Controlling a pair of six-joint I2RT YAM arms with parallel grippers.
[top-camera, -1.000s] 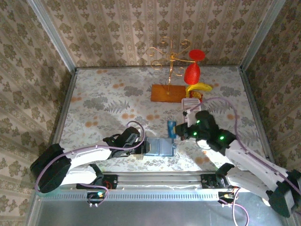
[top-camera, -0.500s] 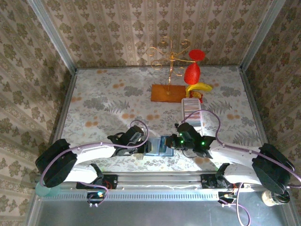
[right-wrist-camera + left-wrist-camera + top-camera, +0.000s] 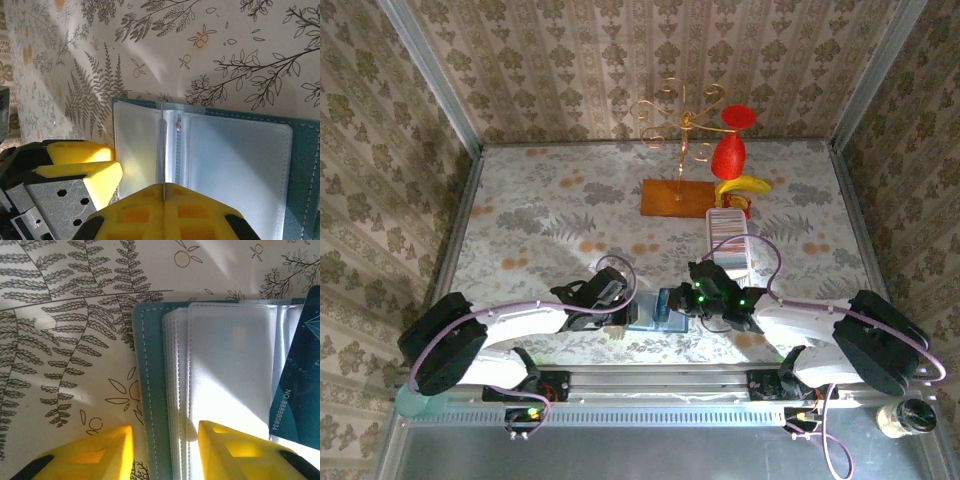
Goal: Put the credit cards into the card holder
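Card holder (image 3: 150, 365) edge lies between parted fingers of left hand (image 3: 165, 435).

We see a worktop (image 3: 520, 220) covered in a pale cloth printed with grey leaves and orange fruit. At its far side, right of centre, a gold wire stand (image 3: 678, 120) with curled arms rises from a flat orange-brown base (image 3: 677, 197). Just right of it stands a red goblet-shaped piece (image 3: 728, 150), with a yellow banana (image 3: 742, 186) below it. A long white tray (image 3: 727, 228) lies nearer, beside the base. Patterned wallpaper walls (image 3: 620, 60) enclose the worktop on three sides.
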